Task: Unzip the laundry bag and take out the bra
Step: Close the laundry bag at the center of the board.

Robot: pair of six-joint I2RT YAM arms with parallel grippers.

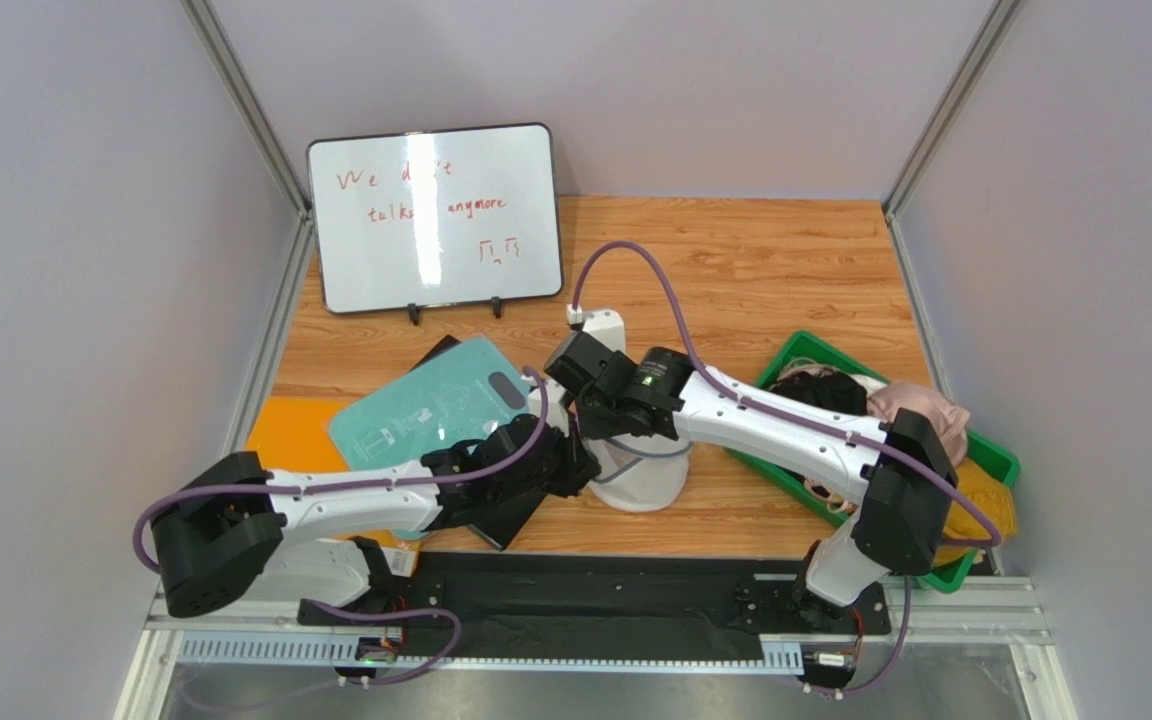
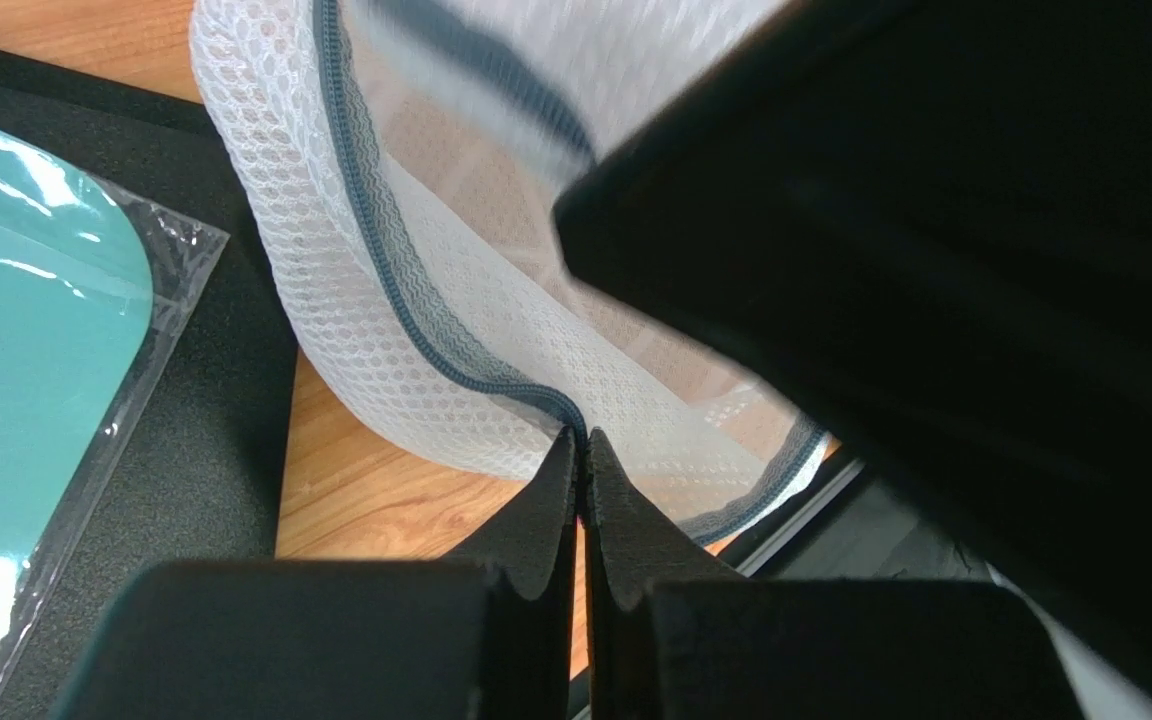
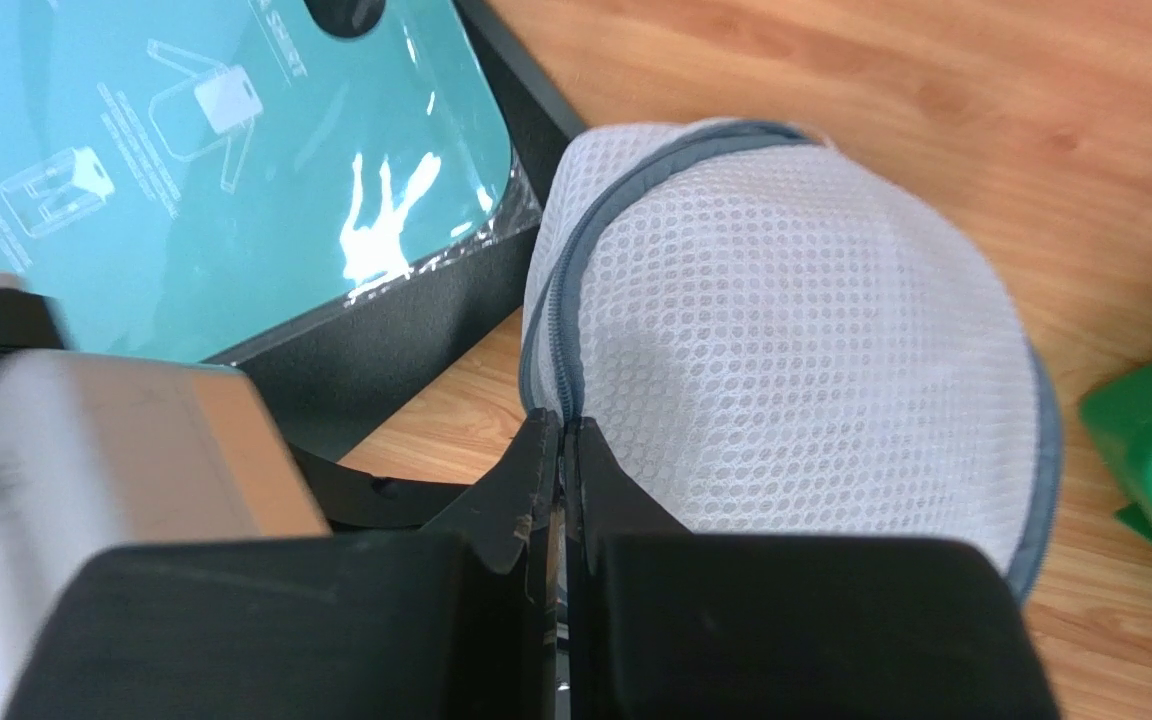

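Observation:
The laundry bag (image 1: 654, 477), a round white mesh pouch with a grey-blue zip rim, stands on the wooden table between both arms. My left gripper (image 1: 588, 459) is shut, its tips (image 2: 582, 438) pinching the zip band at the bag's (image 2: 432, 345) lower edge. My right gripper (image 1: 593, 425) is shut too, its tips (image 3: 560, 420) closed on the zip line at the near left side of the bag's (image 3: 793, 345) domed lid. The zip looks closed in the right wrist view. The bra is hidden; only a faint pinkish tint shows through the mesh.
A teal packaged board (image 1: 432, 413) lies on a black pad just left of the bag. A whiteboard (image 1: 435, 218) stands at the back. The green bin (image 1: 988, 465) at the right holds a black garment (image 1: 823, 393) and pinkish-beige cloth (image 1: 928, 413).

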